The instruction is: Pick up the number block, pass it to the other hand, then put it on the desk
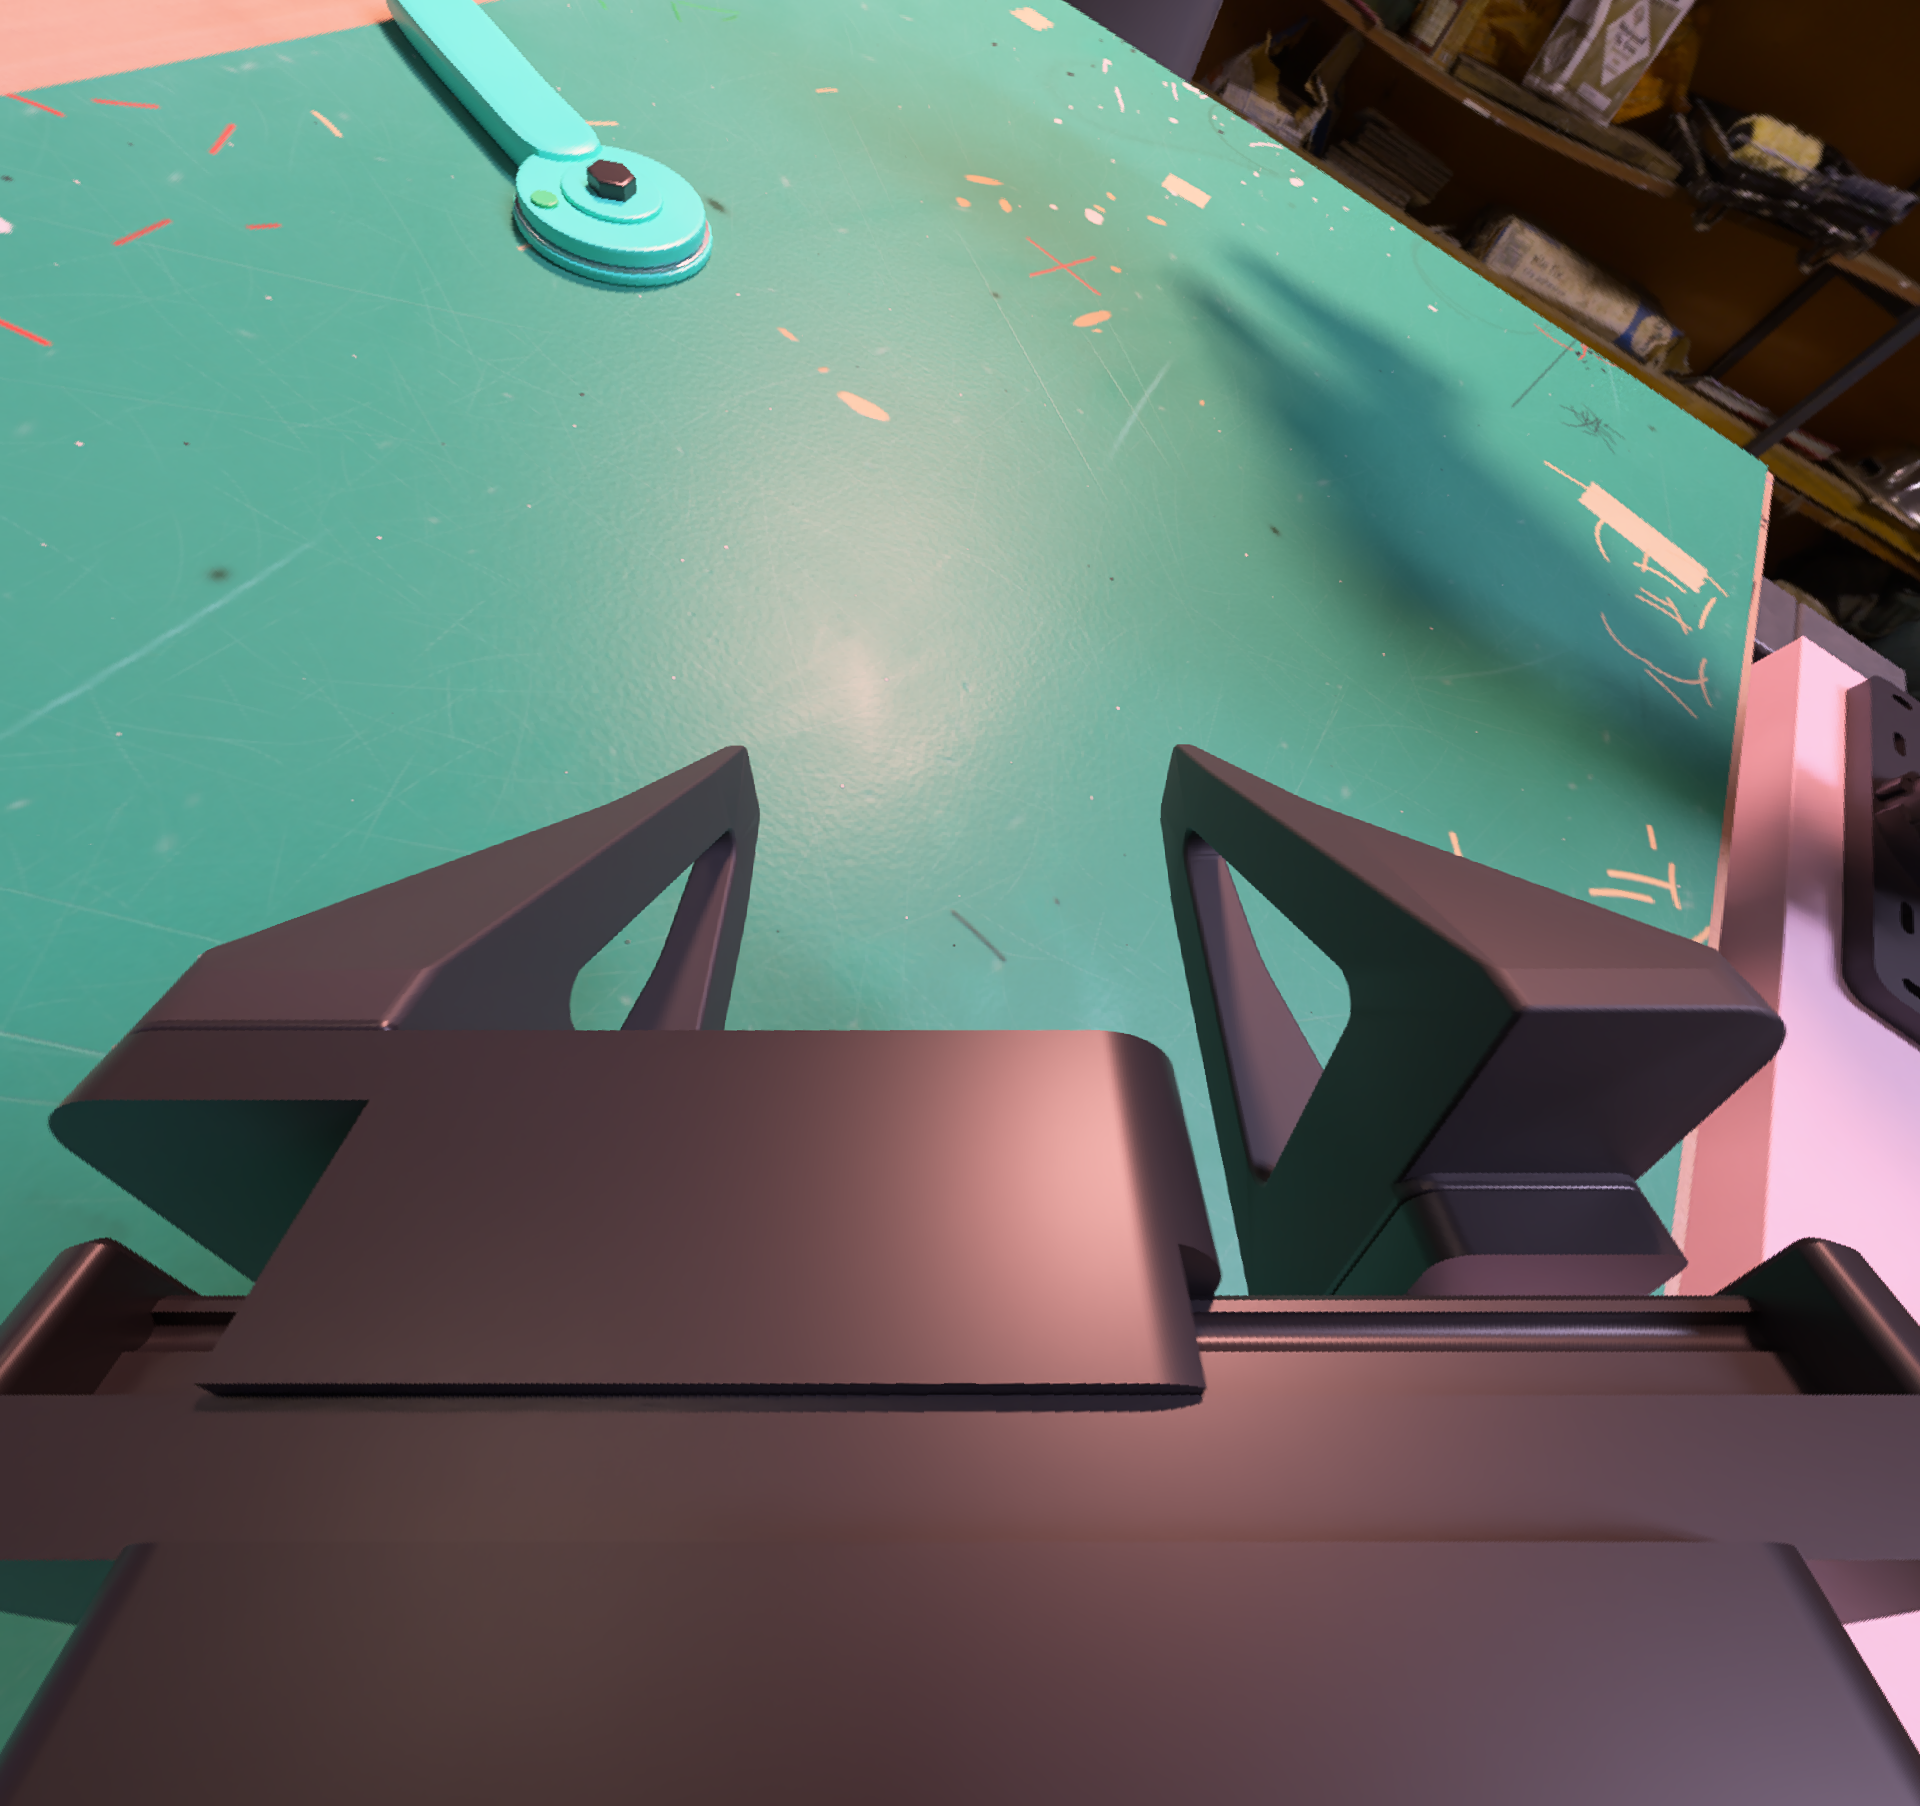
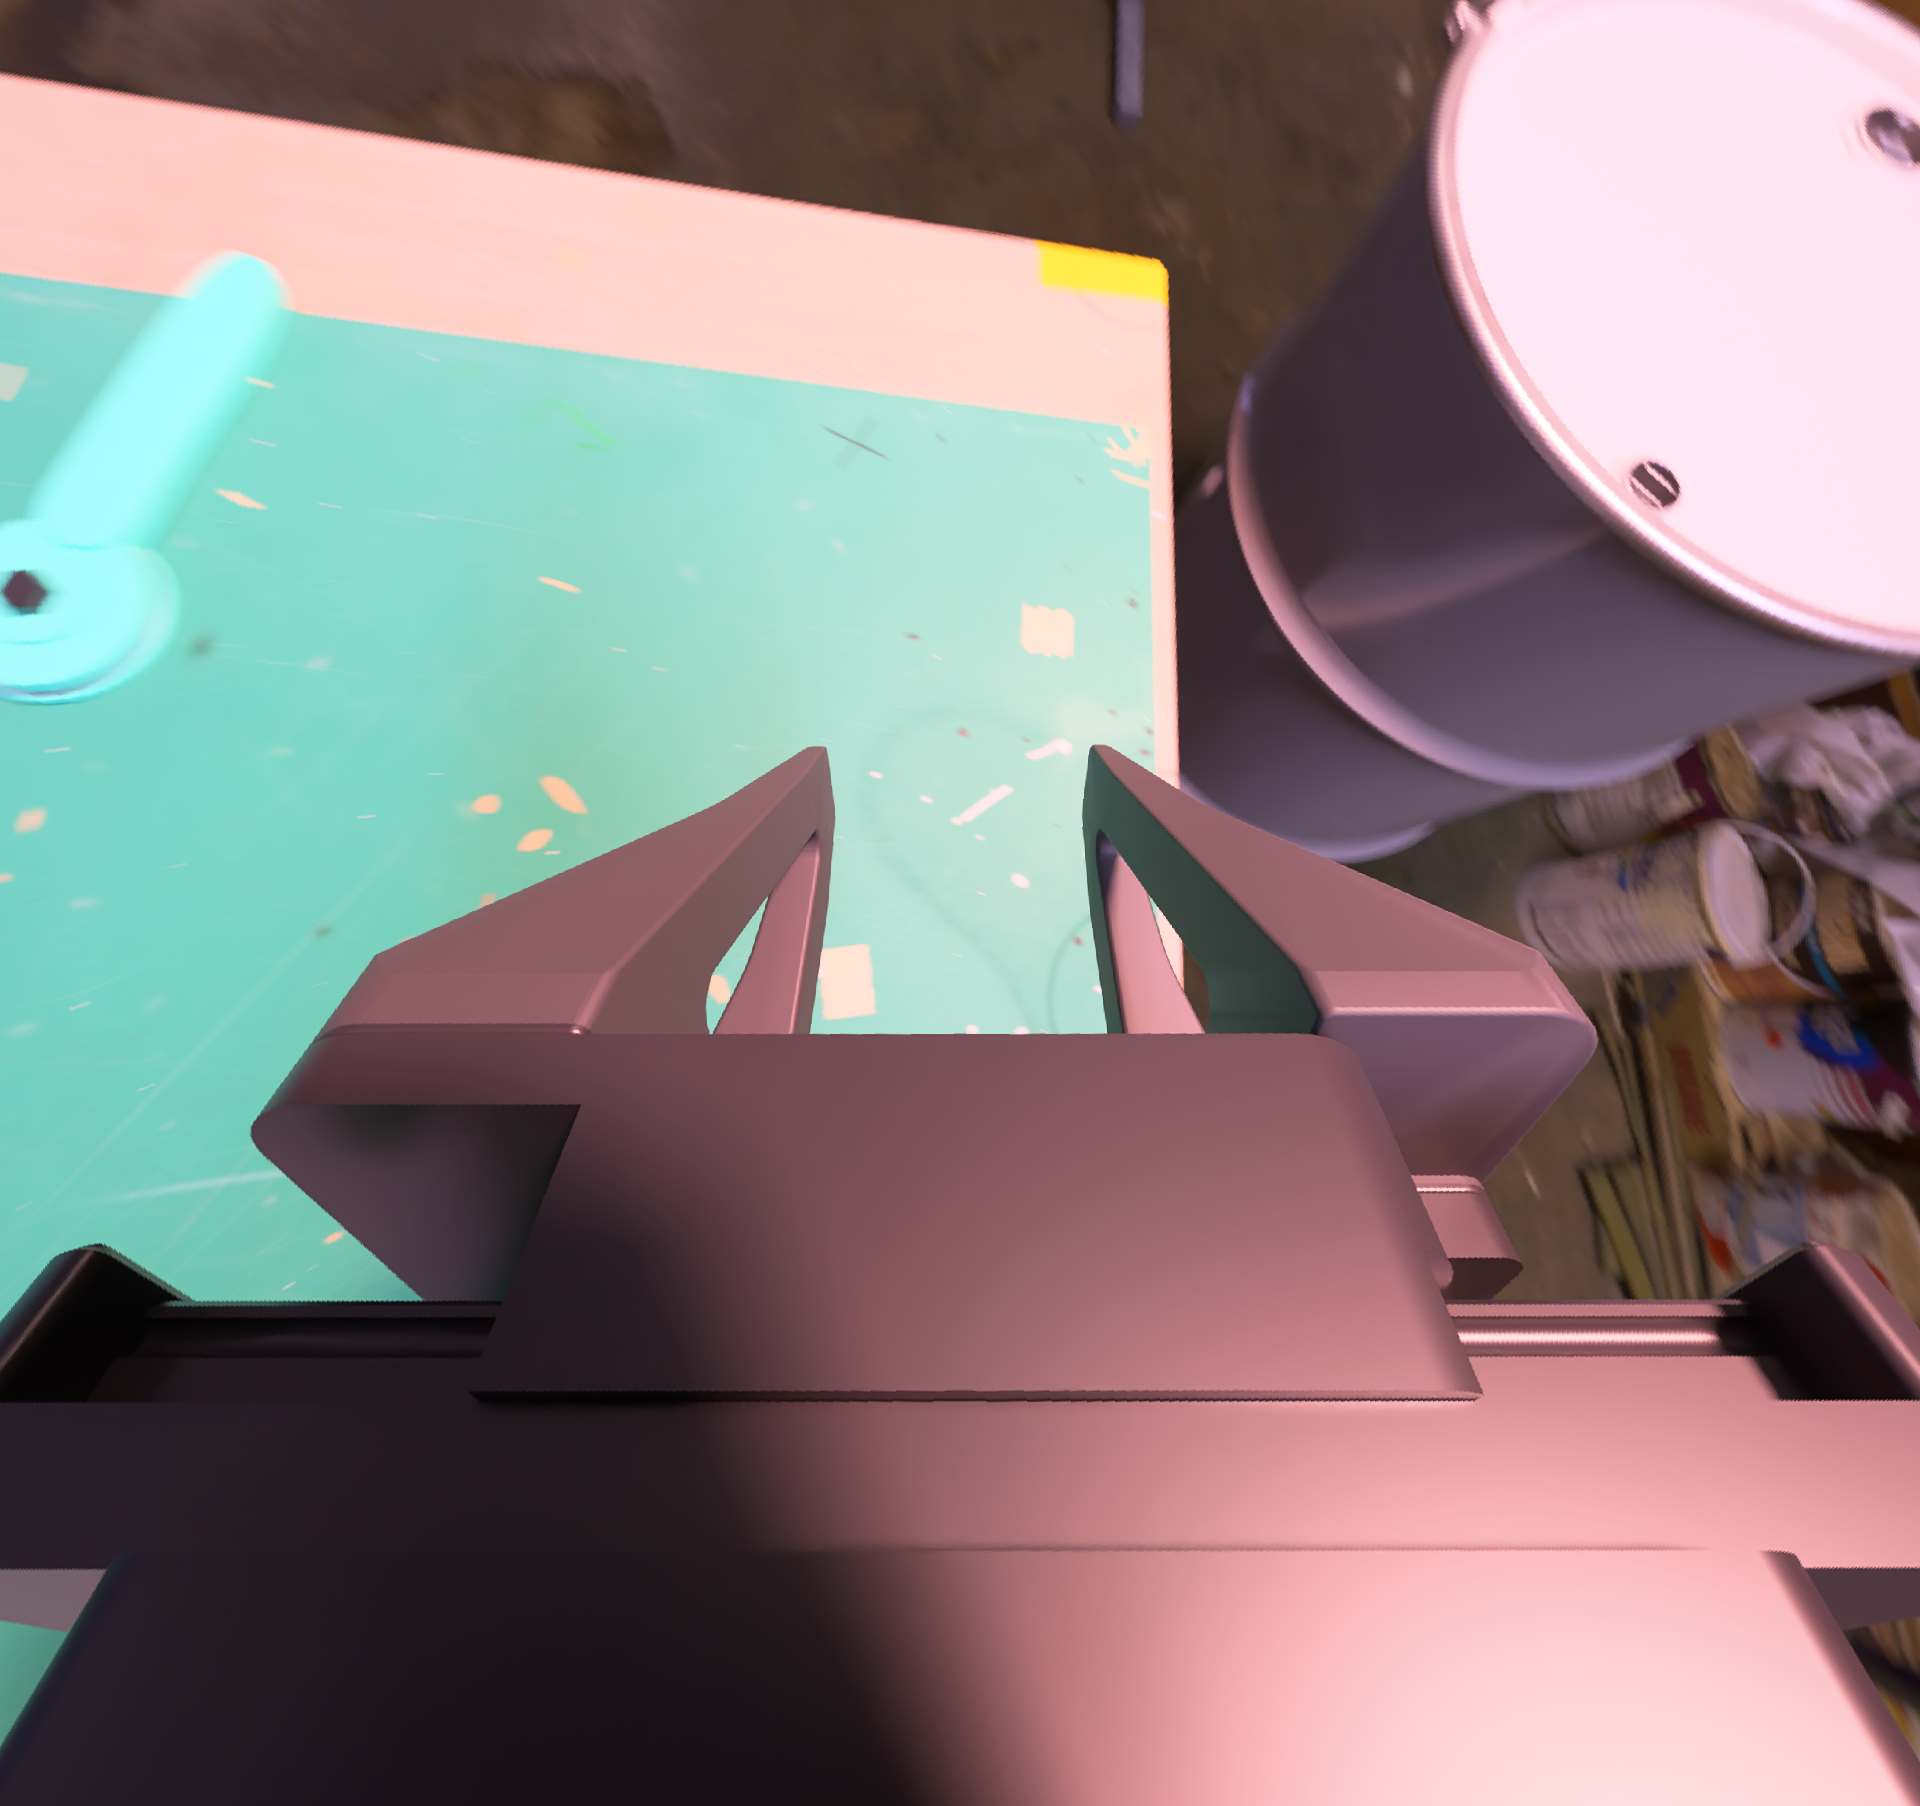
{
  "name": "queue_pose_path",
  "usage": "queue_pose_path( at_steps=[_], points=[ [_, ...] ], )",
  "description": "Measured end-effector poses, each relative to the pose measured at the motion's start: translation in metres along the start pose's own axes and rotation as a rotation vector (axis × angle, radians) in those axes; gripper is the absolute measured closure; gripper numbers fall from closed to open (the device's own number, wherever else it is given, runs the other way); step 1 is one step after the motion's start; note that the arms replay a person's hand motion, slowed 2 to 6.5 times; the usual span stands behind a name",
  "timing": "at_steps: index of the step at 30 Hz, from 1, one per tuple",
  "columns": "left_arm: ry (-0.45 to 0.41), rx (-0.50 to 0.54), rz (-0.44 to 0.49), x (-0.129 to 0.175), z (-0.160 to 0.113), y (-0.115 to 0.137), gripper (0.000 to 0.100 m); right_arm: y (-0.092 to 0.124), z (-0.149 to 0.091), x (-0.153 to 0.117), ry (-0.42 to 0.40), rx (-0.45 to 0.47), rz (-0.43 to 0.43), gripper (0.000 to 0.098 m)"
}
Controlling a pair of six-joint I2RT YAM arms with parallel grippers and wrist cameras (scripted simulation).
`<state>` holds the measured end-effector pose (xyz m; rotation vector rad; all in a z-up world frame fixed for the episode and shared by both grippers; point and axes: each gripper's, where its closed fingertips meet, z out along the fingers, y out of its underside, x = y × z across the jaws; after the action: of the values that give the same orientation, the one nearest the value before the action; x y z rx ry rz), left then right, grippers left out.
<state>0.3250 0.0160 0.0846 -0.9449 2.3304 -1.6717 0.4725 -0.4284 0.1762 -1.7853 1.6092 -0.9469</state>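
No number block shows in either view. My left gripper is open and empty above the green cutting mat. My right gripper is open and empty, with a narrower gap, above the mat's far right corner. A turquoise rotary cutter lies on the mat far ahead of the left gripper. It also shows blurred at the left edge of the right wrist view.
The mat lies on a light wooden desk. A grey drum with a white lid stands off the desk's right edge. Shelves with bags and cans are beyond the desk. A white block with a dark mount stands at the mat's right.
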Motion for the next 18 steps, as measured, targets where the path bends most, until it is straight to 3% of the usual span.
queue_pose_path(
  at_steps=[5,10,14,18],
  points=[
    [-0.016,0.012,0.006,-0.002,-0.002,-0.001,0.031,-0.007,-0.041,-0.05,-0.19,0.209,-0.013,0.057],
    [-0.036,0.026,0.017,-0.005,-0.003,-0.004,0.031,0.003,-0.08,-0.107,-0.409,0.399,-0.009,0.0561],
    [-0.044,0.032,0.026,-0.005,-0.003,-0.005,0.03,0.023,-0.102,-0.157,-0.57,0.484,-0.038,0.0535],
    [-0.041,0.028,0.027,-0.003,-0.002,-0.004,0.031,0.046,-0.113,-0.198,-0.672,0.529,-0.077,0.0532]
  ],
)
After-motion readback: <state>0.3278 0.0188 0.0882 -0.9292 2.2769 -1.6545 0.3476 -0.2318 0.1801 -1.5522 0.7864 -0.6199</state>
